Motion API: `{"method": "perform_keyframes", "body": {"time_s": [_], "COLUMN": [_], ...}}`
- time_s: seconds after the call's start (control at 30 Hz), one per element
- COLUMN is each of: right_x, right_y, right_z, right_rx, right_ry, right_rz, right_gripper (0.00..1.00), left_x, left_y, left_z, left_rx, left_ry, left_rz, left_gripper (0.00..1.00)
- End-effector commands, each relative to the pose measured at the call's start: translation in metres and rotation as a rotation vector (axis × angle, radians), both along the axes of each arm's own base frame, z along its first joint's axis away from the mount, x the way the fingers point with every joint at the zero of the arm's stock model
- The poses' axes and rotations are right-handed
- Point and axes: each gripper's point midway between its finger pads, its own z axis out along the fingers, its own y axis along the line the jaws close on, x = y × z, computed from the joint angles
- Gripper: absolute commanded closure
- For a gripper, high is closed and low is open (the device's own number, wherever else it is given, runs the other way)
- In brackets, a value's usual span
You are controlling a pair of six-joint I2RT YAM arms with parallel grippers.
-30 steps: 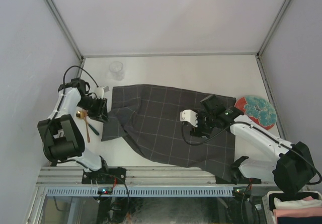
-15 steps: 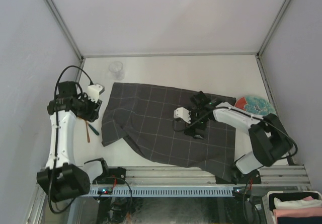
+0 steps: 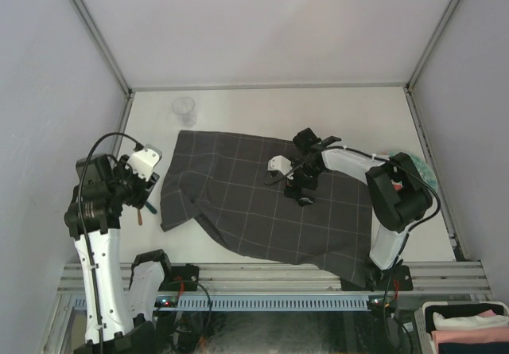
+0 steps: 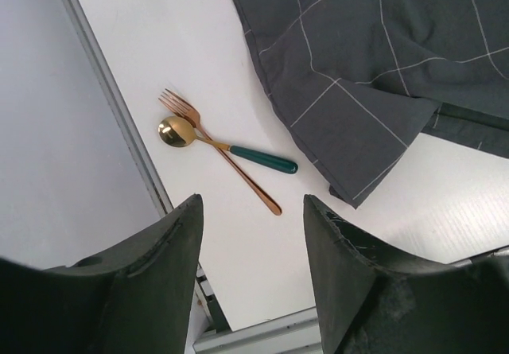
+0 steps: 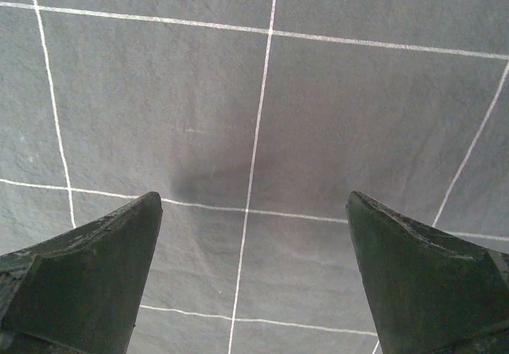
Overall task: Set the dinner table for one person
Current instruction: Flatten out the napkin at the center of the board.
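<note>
two-arm rig over a partly laid counter, both hands apart and holding nothing.

the large flat off-white rectangular counter, edged by grey metal rails, fills the floor of the enclosure ahead of the arm bases; a dark grey checked cloth lies rumpled across its middle. the right hand hangs over the cloth, fingers spread wide; contact with the fabric cannot be told. the left hand is raised near the left rail, jaws apart. below it a gold fork and a gold spoon with a green handle lie crossed, just beside the cloth's corner. a clear cup stands at the far left.
</note>
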Motion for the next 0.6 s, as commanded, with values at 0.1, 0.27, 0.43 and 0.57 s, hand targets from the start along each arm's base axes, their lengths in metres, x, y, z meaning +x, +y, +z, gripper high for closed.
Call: {"method": "perform_keyframes", "body": {"time_s": [0.1, 0.27, 0.43, 0.57], "right_x": [0.01, 0.022, 0.042, 0.06], "right_y": [0.007, 0.007, 0.003, 0.002], "right_z": [-0.008, -0.011, -0.008, -0.005], "right_rx": [0.001, -0.003, -0.011, -0.013], "right_ry": [0.053, 0.088, 0.119, 0.153], "right_rz": [0.051, 0.054, 0.048, 0.052], "right_gripper": [0.0, 0.0, 0.0, 0.0], "left_x": [-0.006, -0.007, -0.006, -0.004], "left_y": [0.0, 0.0, 0.0, -0.001], "left_z": [0.004, 0.002, -0.002, -0.003], "left_rx": [0.027, 0.036, 0.038, 0.033], "left_ry": [-0.025, -0.025, -0.018, -0.021], "left_rz": [-0.016, -0.024, -0.028, -0.031], "left_gripper": [0.41, 0.4, 0.4, 0.4]}}
